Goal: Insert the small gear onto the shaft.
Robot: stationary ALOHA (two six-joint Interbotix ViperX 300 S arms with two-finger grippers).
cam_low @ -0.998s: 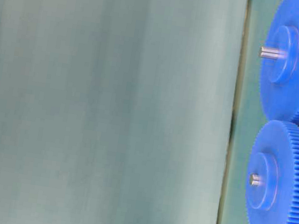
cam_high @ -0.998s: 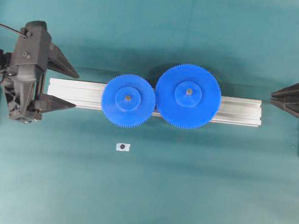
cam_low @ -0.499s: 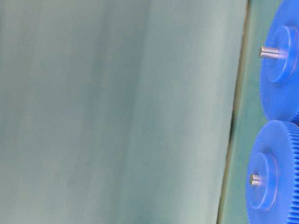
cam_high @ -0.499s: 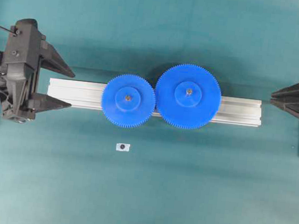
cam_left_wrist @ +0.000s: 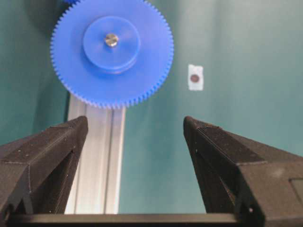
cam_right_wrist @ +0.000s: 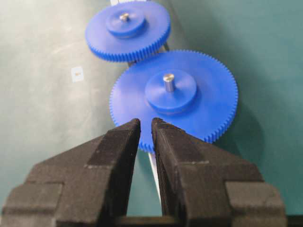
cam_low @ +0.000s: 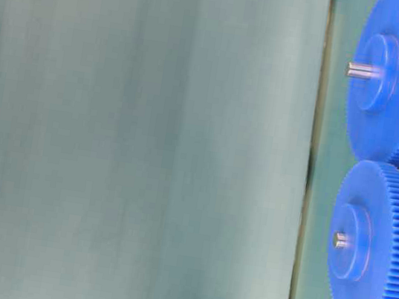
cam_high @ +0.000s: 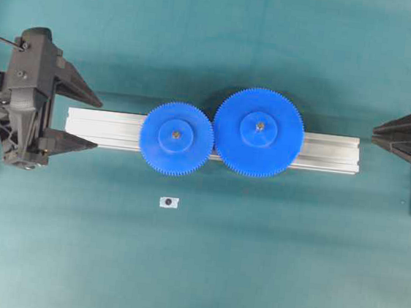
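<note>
- Two blue gears sit side by side on the ribbed aluminium bar (cam_high: 323,152), their teeth meeting; the small gear (cam_high: 176,138) is the one nearer my left gripper (cam_high: 84,121).
- The shaft (cam_left_wrist: 111,39) shows as a grey pin tip in the middle of the small gear's hub, so I judge the gear already seated on it and the task at its very end.
- My left gripper stands with its fingers wide apart and nothing between them, over the near end of the bar and clear of the small gear.
- My right gripper (cam_right_wrist: 146,124) has its fingers almost together with only a thin gap and nothing in it, well off the far end of the bar, beyond the large gear (cam_high: 258,132).
- Next, as I judge it, nothing calls for another grip; at most I check that the hub sits fully down, then draw the left arm away without brushing the teeth.
- From table level the pin barely clears the small gear's hub, while the large gear's pin stands out further; the overhead view cannot show that.
- Only the overhead and wrist views show the small white tag (cam_high: 169,202) with a dark dot lying on the mat beside the bar.
</note>
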